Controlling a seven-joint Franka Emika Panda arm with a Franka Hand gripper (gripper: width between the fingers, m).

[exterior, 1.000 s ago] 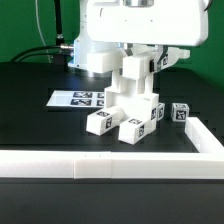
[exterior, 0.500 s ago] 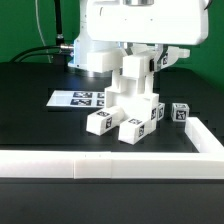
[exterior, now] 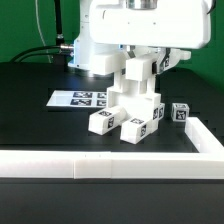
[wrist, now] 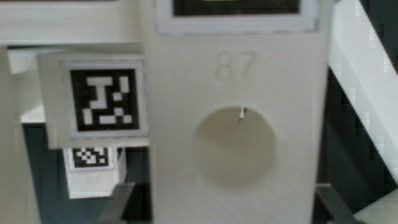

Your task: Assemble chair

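Standing clamped between the gripper's (exterior: 141, 58) fingers: chair (exterior: 135, 105).

A white chair panel (wrist: 240, 130) stands beside a tagged block (wrist: 98, 95).

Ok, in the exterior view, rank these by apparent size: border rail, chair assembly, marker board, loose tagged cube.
1. border rail, though it is nearest the camera
2. chair assembly
3. marker board, partly hidden
4. loose cube
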